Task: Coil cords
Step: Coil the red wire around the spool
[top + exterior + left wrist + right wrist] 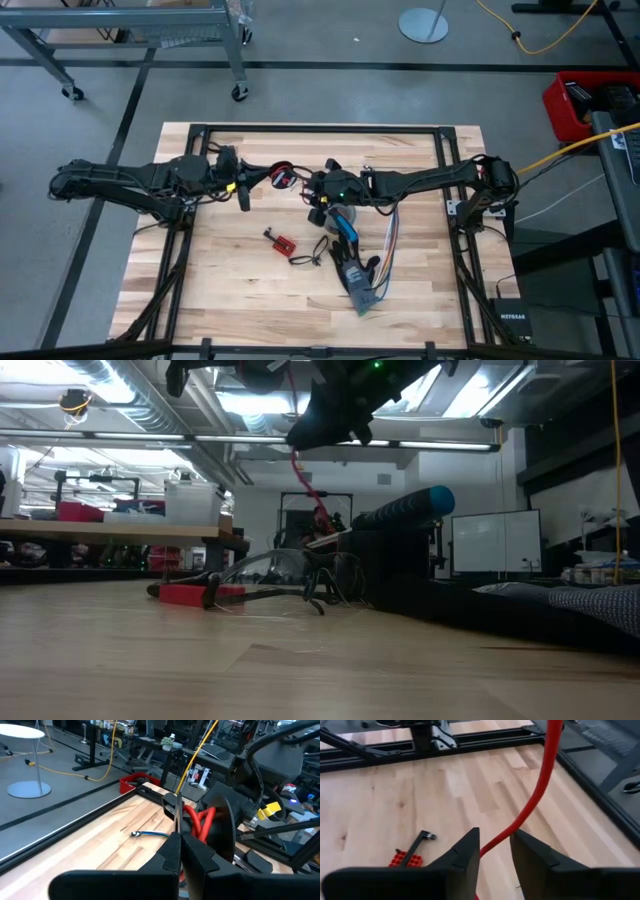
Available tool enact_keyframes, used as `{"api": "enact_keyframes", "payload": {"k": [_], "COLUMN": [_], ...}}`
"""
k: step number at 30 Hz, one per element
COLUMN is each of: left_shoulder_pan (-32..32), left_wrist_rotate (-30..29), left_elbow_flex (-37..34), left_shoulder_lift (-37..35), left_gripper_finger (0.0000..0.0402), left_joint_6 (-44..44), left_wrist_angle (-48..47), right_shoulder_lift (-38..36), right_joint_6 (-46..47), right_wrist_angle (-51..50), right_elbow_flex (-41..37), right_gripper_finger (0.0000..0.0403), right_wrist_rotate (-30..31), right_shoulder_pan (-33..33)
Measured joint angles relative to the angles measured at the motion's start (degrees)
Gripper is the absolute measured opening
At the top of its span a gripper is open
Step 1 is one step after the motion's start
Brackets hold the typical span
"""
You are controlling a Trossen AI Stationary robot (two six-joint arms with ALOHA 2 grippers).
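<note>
The right end effector (494,851) is hanging above the middle of the desk with its two fingers standing a little apart, and a red strand of the cords (540,790) is running straight through the gap between them; whether the fingers are already touching it cannot be told. From that gap the strand is rising away from the fingers, toward the left arm. In the high view the right end effector (318,192) is sitting just beside the small red-and-black bundle of the cords (283,178), which is lying between the two arms, with the left end effector (243,187) on its other side. The left end effector (179,851) is pressed together, pinching the cords (199,820) where red loops are bunching just beyond its fingertips. So both are near, and the strand's long axis is running roughly from one end effector to the other, off the surface.

Below, the desk (220,290) is a pale wooden top in a black frame. A small red board (281,241), a blue-handled tool (344,223) and ribbon wires (389,240) are lying nearer the front edge, well clear of the held bundle.

Beyond the desk are a grey floor, a metal trolley (150,30) and a yellow cable (540,40).
</note>
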Motion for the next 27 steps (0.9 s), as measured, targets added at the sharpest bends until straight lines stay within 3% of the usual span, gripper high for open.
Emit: {"api": "enact_keyframes", "payload": {"k": [9,18,27], "left_shoulder_pan": [0.0,0.0,0.0], "left_wrist_rotate": [-1.0,-4.2,-4.6], "left_elbow_flex": [0.0,0.0,0.0], "left_shoulder_lift": [0.0,0.0,0.4], "left_gripper_finger": [0.0,0.0,0.0], "left_joint_6": [0.0,0.2,4.5], "left_wrist_angle": [0.4,1.1,9.9], "right_shoulder_lift": [0.0,0.0,0.0], "right_joint_6": [1.6,4.5,7.5], "right_wrist_angle": [0.9,4.9,4.8], "right_elbow_flex": [0.0,0.0,0.1], "right_gripper_finger": [0.001,0.0006,0.0005], "right_wrist_rotate": [-6.2,-10.0,-10.0], "right_shoulder_pan": [0.0,0.0,0.0]}}
